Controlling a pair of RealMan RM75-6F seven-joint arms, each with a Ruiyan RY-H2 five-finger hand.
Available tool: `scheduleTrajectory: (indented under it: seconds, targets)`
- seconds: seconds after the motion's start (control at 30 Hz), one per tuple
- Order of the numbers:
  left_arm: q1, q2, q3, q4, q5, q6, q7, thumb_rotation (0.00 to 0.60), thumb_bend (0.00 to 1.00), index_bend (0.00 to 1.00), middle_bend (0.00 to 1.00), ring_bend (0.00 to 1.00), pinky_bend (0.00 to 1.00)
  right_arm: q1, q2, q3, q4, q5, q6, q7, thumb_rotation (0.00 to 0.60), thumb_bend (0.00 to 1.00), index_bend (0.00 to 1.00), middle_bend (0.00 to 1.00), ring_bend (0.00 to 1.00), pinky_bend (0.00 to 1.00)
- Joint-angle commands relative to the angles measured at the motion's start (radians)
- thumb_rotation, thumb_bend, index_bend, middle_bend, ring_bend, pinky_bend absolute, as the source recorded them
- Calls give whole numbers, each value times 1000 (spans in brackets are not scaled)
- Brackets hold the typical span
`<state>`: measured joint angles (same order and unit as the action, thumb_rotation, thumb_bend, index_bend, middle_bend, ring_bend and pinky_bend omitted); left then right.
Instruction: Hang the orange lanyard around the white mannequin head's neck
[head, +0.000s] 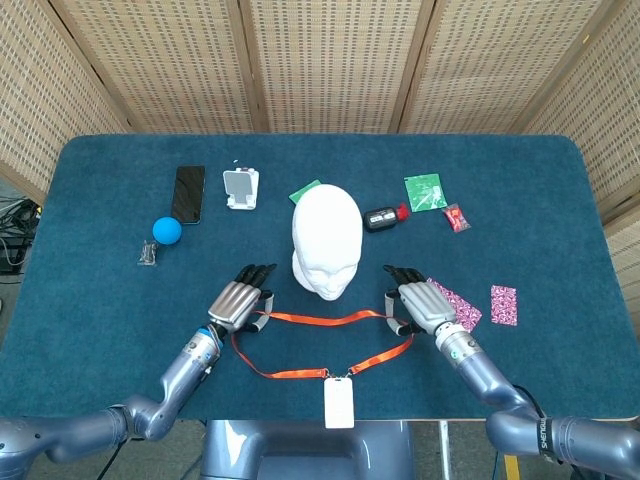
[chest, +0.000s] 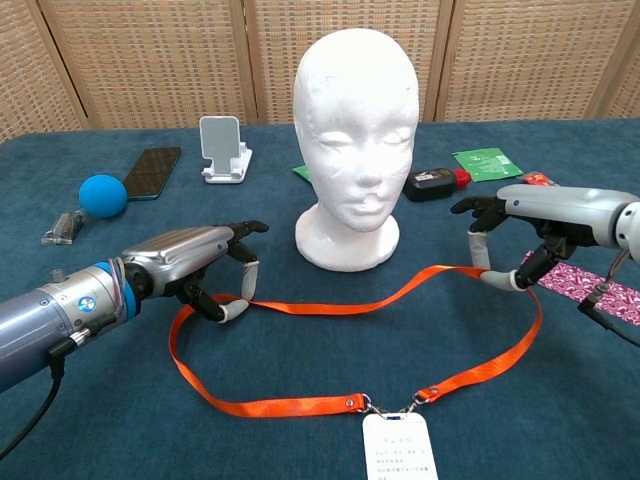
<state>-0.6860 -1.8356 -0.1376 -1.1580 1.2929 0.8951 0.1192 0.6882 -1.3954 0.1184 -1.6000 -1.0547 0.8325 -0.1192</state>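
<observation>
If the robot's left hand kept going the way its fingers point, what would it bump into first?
Probably the white mannequin head. The left hand points up and right, toward the head's base, with only bare table between. Depth is hard to judge, so it might slip just past.

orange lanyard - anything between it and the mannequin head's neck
Nothing visible. The orange lanyard lies flat on the cloth just in front of the white mannequin head, with bare cloth between them.

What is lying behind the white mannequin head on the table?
Behind the white mannequin head only a corner of a green packet shows on the table. The head covers the rest of the packet, so its full shape cannot be seen.
</observation>
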Motion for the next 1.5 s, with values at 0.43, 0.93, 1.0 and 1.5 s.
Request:
scheduleTrajectory:
  seconds: [0.43,0.93,1.0,1.5]
  targets:
    - [35,36,74,33,194,187,-131,600,468,661,0,0,0,-37,46,-35,-63,-158,59,30,600,719,704,34,0,0]
    - [44,87,101,87,408,492,-352,600,480,673,0,0,0,-92,64,-96,8,-542,301,79,600,720,704,50,0,0]
    - [30,101,84,59,413,496,-322,600,479,675,0,0,0,-91,72,-90,10,-563,321,115,600,720,704,54,0,0]
    - [-31,213,-42,-164,359,471,-184,600,480,704,0,0,0,-48,206,29,-138,-526,337,160,600,720,707,64,0,0]
